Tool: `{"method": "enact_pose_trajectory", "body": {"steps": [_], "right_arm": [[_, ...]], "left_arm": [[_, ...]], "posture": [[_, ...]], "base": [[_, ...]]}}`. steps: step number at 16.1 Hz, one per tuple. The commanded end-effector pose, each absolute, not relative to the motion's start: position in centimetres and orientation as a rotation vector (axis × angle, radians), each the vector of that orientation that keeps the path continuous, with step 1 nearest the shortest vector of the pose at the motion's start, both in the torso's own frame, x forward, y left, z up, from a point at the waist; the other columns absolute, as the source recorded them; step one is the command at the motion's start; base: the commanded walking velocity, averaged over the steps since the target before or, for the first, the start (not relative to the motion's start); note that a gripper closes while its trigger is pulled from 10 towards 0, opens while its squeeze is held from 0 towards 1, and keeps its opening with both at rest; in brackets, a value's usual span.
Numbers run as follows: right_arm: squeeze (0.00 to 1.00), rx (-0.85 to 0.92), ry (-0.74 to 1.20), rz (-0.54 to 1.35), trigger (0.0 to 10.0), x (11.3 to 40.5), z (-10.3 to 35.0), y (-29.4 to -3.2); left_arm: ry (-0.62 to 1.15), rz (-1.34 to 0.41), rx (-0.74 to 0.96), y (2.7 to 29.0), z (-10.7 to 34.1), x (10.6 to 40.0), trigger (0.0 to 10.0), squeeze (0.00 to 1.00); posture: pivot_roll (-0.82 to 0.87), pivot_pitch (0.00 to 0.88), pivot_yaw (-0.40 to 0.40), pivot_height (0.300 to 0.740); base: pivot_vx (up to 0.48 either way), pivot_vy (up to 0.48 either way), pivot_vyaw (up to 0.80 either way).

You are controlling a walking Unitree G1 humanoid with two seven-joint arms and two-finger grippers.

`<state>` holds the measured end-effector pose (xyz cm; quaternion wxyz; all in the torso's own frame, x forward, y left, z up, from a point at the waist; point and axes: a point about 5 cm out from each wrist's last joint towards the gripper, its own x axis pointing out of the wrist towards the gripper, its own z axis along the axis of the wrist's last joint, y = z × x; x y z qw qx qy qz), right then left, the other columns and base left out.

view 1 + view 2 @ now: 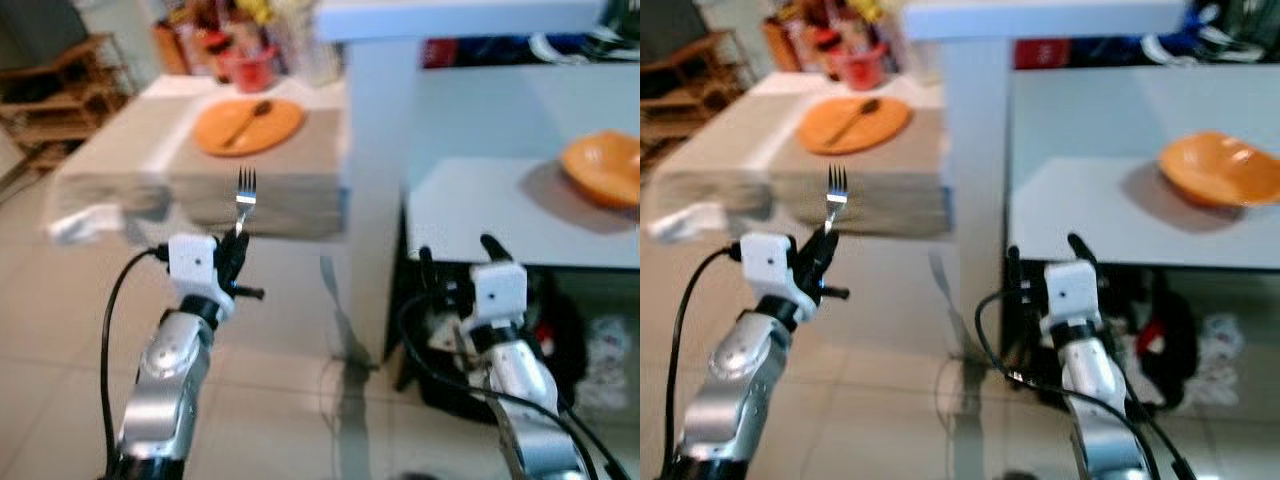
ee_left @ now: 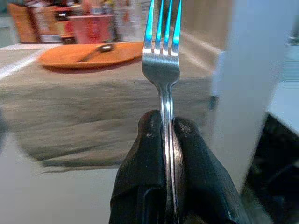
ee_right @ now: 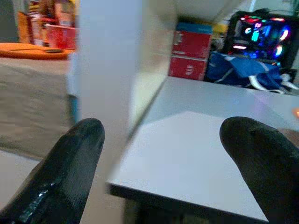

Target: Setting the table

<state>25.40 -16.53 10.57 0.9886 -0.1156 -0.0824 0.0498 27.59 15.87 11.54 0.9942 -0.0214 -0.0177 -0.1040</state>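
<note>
Fork (image 1: 245, 193) held about level, long axis horizontal, tines forward, handle back btwn the fingers of the left gripper (image 1: 237, 247); in left wrist view the black fingers (image 2: 142, 172) are clamped tight on the handle (image 2: 167, 140) from both sides. Fork sits in the air above tiled floor (image 1: 60, 330), short of the front edge of the cloth-covered table (image 1: 130, 130), not touching it. Table front edge drops as a hanging beige/grey cloth; open floor btwn robot and table. On the table, well beyond the fork: orange plate (image 1: 248, 125) w/ a spoon (image 1: 247, 120) lying across it, diag. Red container + cluttered items (image 1: 245, 60) behind plate, blurred. Right of table a white vertical post/panel (image 1: 375, 200), close to table corner, narrows the gap there. Right gripper (image 1: 458, 262) raised low in front of a white desk (image 1: 500, 215), fingers spread apart, holding nothing; in right wrist view both fingertips (image 3: 77, 149) wide either side of desk edge. Orange bowl (image 1: 603, 168) on the desk, far right, well apart from gripper. Under desk dark clutter + cables, can't tell what. Fork look: silver metal, 4 tines, slim neck, shiny, tines tinted blue in wrist view. Wooden shelf (image 1: 60, 95) far left bkgd.
</note>
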Motion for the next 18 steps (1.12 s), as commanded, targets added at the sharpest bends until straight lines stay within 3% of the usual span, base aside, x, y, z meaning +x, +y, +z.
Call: {"method": "enact_pose_trajectory", "body": {"steps": [1,15,18], "right_arm": [[0.00,-0.249,-0.180,0.094,10.0,25.42,10.85,-16.71],[0.00,-0.274,-0.189,0.102,10.0,25.43,10.82,-16.61],[0.00,-0.277,-0.188,0.102,10.0,25.39,10.79,-16.66]], "left_arm": [[-0.038,-0.236,-0.046,15.32,11.57,27.68,0.0,0.00],[-0.043,-0.253,-0.035,15.25,11.91,28.27,0.0,0.00],[-0.047,-0.258,-0.028,15.12,12.04,28.41,0.0,0.00]], "posture": [[-0.17,0.000,0.109,0.736],[-0.16,0.000,0.110,0.736],[-0.16,0.000,0.109,0.736]], "base": [[0.000,-0.469,0.00],[0.000,-0.444,0.00],[0.096,-0.126,0.00]]}}
